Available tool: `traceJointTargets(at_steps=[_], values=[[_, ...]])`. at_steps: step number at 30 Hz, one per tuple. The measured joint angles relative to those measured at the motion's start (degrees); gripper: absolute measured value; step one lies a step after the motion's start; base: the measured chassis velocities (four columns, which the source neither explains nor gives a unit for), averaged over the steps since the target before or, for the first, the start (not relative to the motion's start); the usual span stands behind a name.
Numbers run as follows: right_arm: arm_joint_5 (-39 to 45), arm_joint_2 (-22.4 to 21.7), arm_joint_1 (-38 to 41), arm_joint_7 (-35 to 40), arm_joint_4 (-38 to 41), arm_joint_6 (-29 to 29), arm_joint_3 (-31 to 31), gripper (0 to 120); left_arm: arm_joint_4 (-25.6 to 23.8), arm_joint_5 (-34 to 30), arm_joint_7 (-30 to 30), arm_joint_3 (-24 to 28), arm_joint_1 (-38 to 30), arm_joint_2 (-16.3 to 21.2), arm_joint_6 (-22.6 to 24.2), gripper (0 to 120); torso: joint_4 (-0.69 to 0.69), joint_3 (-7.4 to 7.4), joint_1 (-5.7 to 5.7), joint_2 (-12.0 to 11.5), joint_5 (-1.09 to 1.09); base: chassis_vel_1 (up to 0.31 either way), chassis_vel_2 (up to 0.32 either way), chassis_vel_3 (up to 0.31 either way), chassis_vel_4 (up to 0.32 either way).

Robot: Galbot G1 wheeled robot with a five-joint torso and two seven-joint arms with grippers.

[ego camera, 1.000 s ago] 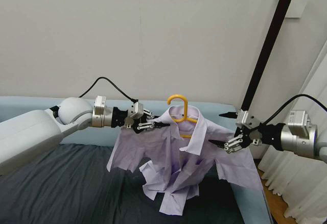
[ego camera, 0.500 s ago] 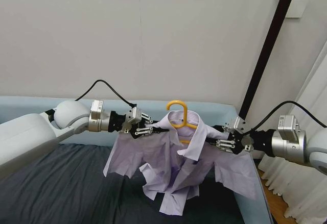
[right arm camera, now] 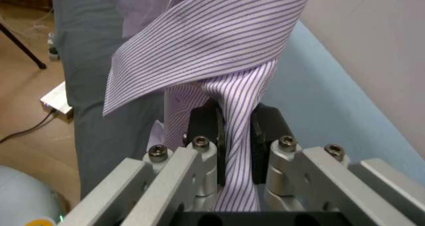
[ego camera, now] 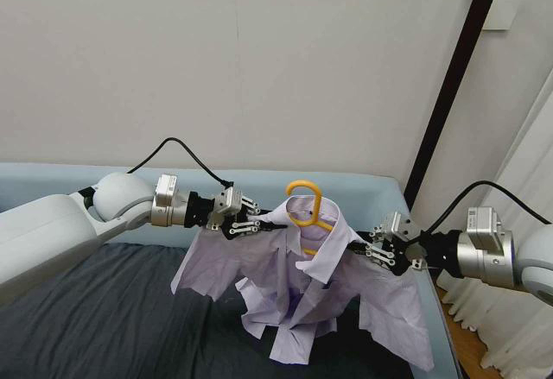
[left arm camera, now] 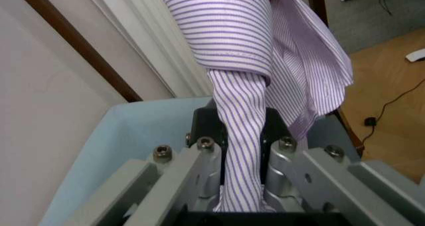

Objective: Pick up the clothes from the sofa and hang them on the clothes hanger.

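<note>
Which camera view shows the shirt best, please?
The head view: the shirt hangs whole on the hanger, held between the left hand and the right hand. Each wrist view gives a close strip of striped cloth clamped in that hand.

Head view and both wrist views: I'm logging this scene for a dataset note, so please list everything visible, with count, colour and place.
shirt: one, lilac with white stripes, held up with its lower part resting on the sofa, draped on the hanger
hanger: one, yellow, its hook sticking up above the shirt's collar
sofa: one, light blue frame with a dark grey seat, below the shirt
wall: one, white, behind the sofa
pole: one, dark, slanting, upper right
curtain: white, far right
left gripper: one, grey and black, shut on the shirt's left shoulder
right gripper: one, grey and black, shut on the shirt's right shoulder
</note>
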Motion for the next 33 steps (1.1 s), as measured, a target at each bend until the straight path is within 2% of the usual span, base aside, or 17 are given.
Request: traceJointTargets(at_steps=[5,9,11,13,16,17,18,21,23,25,26,27,28,29,33], values=[[0.02,-0.43,-0.79,0.10,-0.73,-0.06,0.28,8,-0.30,0.11,-2.59,-0.68,0.32,0.76,0.04,17,0.00,0.00,0.00,0.00,0.01,0.000,0.000,0.000,0.000],[0.04,-0.30,-1.31,0.69,-1.72,-0.27,0.36,8,-0.73,1.36,-4.46,-2.38,1.42,1.95,-0.76,34,-0.01,0.00,0.00,0.00,0.00,0.000,0.000,0.000,0.000],[0.09,-0.08,-1.37,0.82,-1.94,-0.37,0.35,8,-0.81,1.71,-4.50,-2.74,1.66,2.29,-0.98,36,-0.01,0.00,0.00,0.00,0.00,0.000,0.000,0.000,0.000],[0.14,0.63,-1.46,1.12,-2.59,-0.61,0.35,8,-1.26,2.43,-4.55,-3.92,2.67,3.53,-1.58,47,-0.01,0.00,0.00,0.00,0.00,0.000,0.000,0.000,0.000],[-0.50,2.15,-2.09,1.52,-3.64,-0.87,0.26,8,-3.29,3.32,-4.19,-12.30,10.18,6.79,-2.04,60,0.00,0.00,0.00,0.00,-0.01,0.000,0.000,0.000,0.000],[-0.50,2.15,-2.09,1.52,-3.64,-0.87,0.26,8,-3.29,3.32,-4.19,-12.30,10.18,6.79,-2.04,60,0.00,0.00,0.00,0.00,-0.01,0.000,0.000,0.000,0.000],[-0.77,2.69,-2.18,1.74,-4.02,-1.00,0.25,8,-4.38,3.43,-4.12,-15.36,13.30,8.11,-2.15,66,0.01,0.00,0.00,0.00,-0.01,0.000,0.000,0.000,0.000],[0.03,4.74,-1.77,3.46,-5.29,-2.31,0.59,8,-7.04,3.50,-5.79,-18.93,17.69,10.94,-2.95,79,0.01,0.00,0.00,0.00,-0.01,0.000,0.000,0.000,0.000],[0.99,5.64,-1.39,4.81,-5.98,-2.76,0.87,8,-8.25,3.50,-6.90,-20.27,19.30,11.96,-3.16,82,0.01,0.00,0.00,0.00,0.00,0.000,0.000,0.000,0.000],[3.51,7.65,-0.79,7.15,-7.40,-4.12,1.67,8,-11.15,3.59,-10.77,-25.74,25.24,13.46,-3.19,91,0.01,0.00,0.00,0.00,-0.01,0.000,0.000,0.000,0.000],[3.92,8.69,-0.77,7.53,-8.31,-4.61,2.11,8,-12.79,3.75,-13.62,-30.54,30.25,13.91,-3.11,96,0.00,0.00,0.00,0.00,0.00,0.000,0.000,0.000,0.000],[3.88,9.68,-0.95,7.62,-9.11,-4.80,2.48,8,-14.05,3.95,-15.85,-33.19,33.96,14.13,-2.99,98,0.00,-0.01,0.00,0.00,0.00,0.000,0.000,0.000,0.000],[3.88,9.68,-0.95,7.62,-9.11,-4.80,2.48,8,-14.05,3.95,-15.85,-33.19,33.96,14.13,-2.99,98,0.00,-0.01,0.00,0.00,0.00,0.000,0.000,0.000,0.000],[3.50,10.69,-1.25,7.63,-9.86,-4.88,2.74,8,-15.11,4.19,-17.79,-34.95,36.95,14.29,-2.89,99,0.00,0.00,0.00,0.00,-0.01,0.000,0.000,0.000,0.000],[0.64,15.39,-1.79,7.52,-13.48,-4.88,2.66,8,-18.01,5.92,-29.14,-37.82,45.34,13.18,-1.82,100,0.00,0.00,0.00,0.00,0.01,0.000,0.000,0.000,0.000]])
